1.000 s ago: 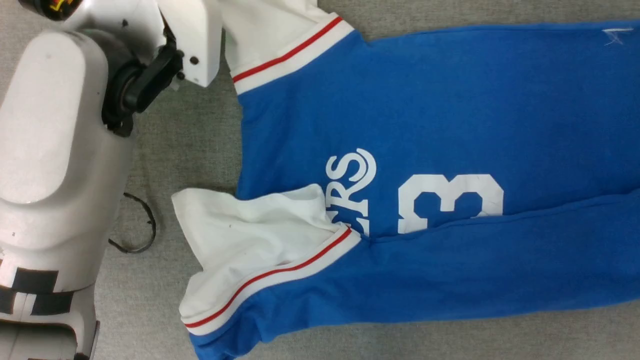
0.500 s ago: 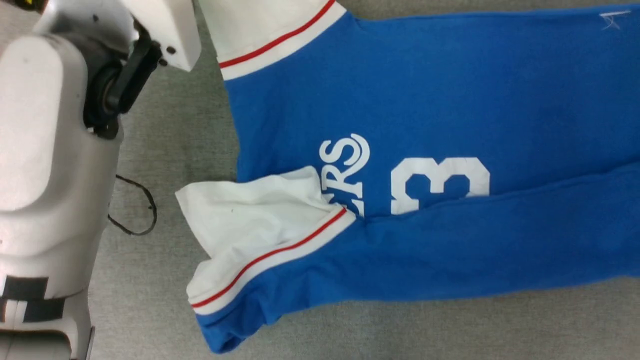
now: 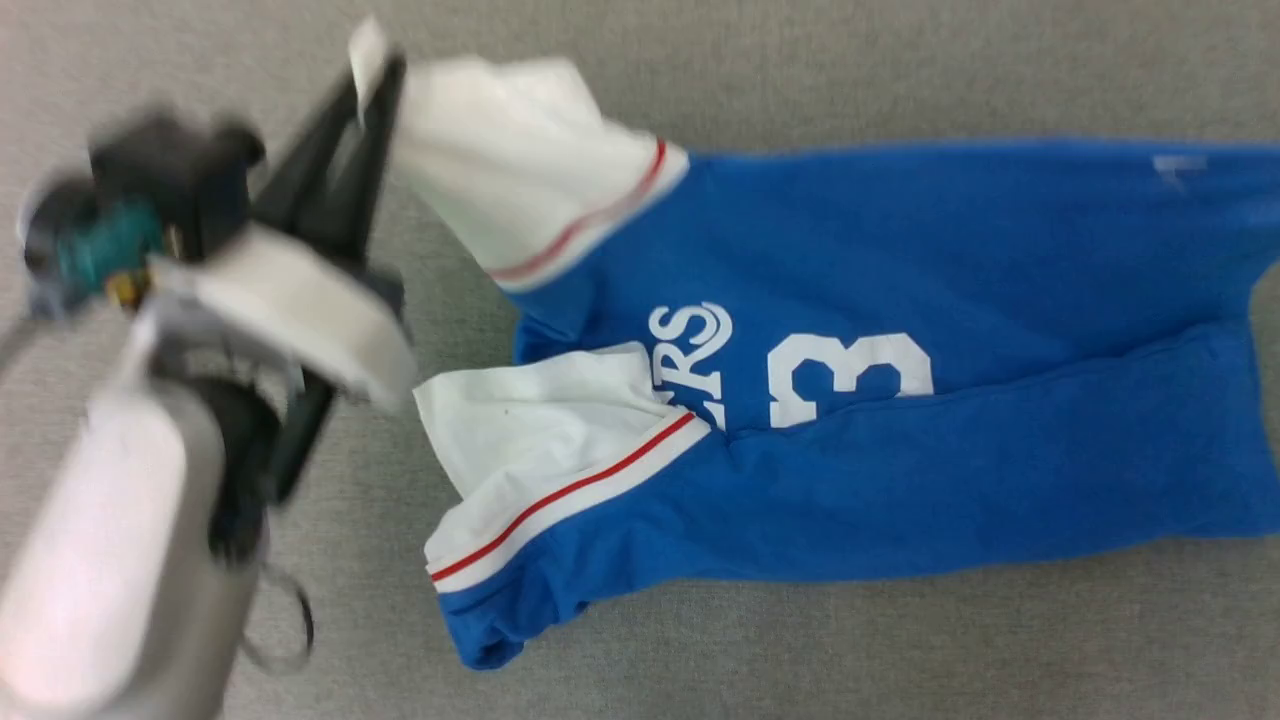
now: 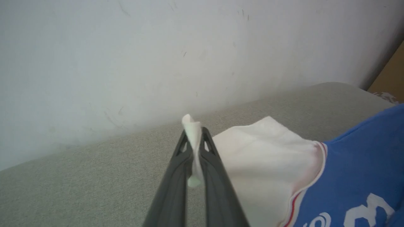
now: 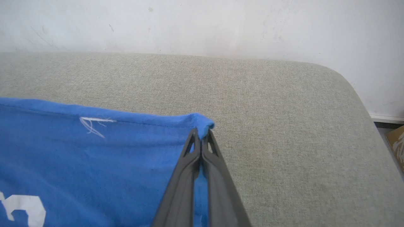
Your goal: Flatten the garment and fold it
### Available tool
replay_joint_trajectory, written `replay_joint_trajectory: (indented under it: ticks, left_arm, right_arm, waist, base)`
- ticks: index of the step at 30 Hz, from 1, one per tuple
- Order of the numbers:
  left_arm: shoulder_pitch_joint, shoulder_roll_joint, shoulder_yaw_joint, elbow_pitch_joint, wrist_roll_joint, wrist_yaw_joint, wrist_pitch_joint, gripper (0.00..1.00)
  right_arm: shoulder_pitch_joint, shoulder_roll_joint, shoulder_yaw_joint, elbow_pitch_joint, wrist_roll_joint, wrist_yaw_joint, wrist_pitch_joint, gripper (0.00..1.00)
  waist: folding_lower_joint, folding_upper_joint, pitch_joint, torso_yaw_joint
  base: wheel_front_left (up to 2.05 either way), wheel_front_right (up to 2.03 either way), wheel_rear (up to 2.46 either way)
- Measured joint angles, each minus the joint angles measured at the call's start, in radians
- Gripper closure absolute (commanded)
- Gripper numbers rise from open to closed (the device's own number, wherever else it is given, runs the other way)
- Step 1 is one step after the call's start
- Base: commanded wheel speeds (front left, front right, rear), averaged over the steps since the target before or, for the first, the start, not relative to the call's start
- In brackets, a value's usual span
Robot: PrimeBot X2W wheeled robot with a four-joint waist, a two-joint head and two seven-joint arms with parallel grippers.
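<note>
1. At far left, the robot's pale left forearm [image 3: 90, 560] rises blurred above the grey padded surface [image 3: 800, 660]. A thin dark loop [image 3: 290, 625] lies on the surface just beside it.
2. The left gripper [image 3: 368, 85] is clamped on the tip of the far sleeve [image 3: 510, 160]. In the left wrist view, a twist of white cloth pokes out between and past its two dark fingers, and the sleeve is drawn to a point.
3. The garment [image 3: 950, 240], a bright blue jersey, lies lengthwise across the surface, with its sleeves toward the robot's left and its hem toward the right.
4. The near sleeve [image 3: 520, 440], white with a red stripe, lies crumpled flat and overlaps the chest.
5. White lettering [image 3: 690, 345] ending in "RS" and a numeral [image 3: 850, 370] show at centre. A long blue fold [image 3: 950, 490] along the near side covers their lower parts.
6. A small tangle of white threads [image 3: 1175, 170] marks the blue cloth near the far edge.
7. At right, in the right wrist view, the right gripper [image 5: 201, 132] is closed on the garment's far hem corner [image 5: 202, 121], which curls over its fingertips. A pale wall [image 5: 189, 22] stands behind the surface.
</note>
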Motion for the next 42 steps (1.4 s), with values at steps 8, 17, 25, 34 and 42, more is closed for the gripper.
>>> replay_joint_trajectory:
  ticks: [8,17,25,34,42]
  left_arm:
    - [0.327,0.009,0.016,-0.174,0.006,0.086,-0.065,1.00]
    - [0.564,-0.018,0.008,-0.204,-0.037,0.120,-0.109,1.00]
    - [0.625,-0.046,-0.028,-0.107,-0.091,0.117,-0.108,1.00]
    - [0.590,-0.092,-0.068,0.053,-0.124,0.083,-0.117,0.55]
    - [0.559,-0.142,-0.060,0.107,-0.143,0.083,-0.178,0.00]
  right_arm:
    - [0.185,0.064,-0.050,-0.052,0.031,0.000,-0.063,1.00]
    - [0.323,0.127,-0.083,-0.050,0.057,0.000,-0.081,1.00]
    - [0.377,0.124,-0.044,0.005,0.045,0.000,-0.072,1.00]
    - [0.344,0.127,0.009,0.125,0.003,0.000,-0.081,1.00]
    - [0.323,0.136,0.001,0.163,-0.003,0.000,-0.089,0.00]
  waist:
    - [-0.0001,0.0000,-0.092,0.014]
    - [0.0000,0.0000,-0.123,0.019]
    - [0.0002,0.0000,-0.122,0.016]
    - [0.0002,0.0000,-0.134,0.010]
    - [0.0002,0.0000,-0.143,0.011]
  base:
    - [0.00,0.00,0.00]
    - [0.00,0.00,0.00]
    - [0.00,0.00,0.00]
    - [0.00,0.00,0.00]
    - [0.00,0.00,0.00]
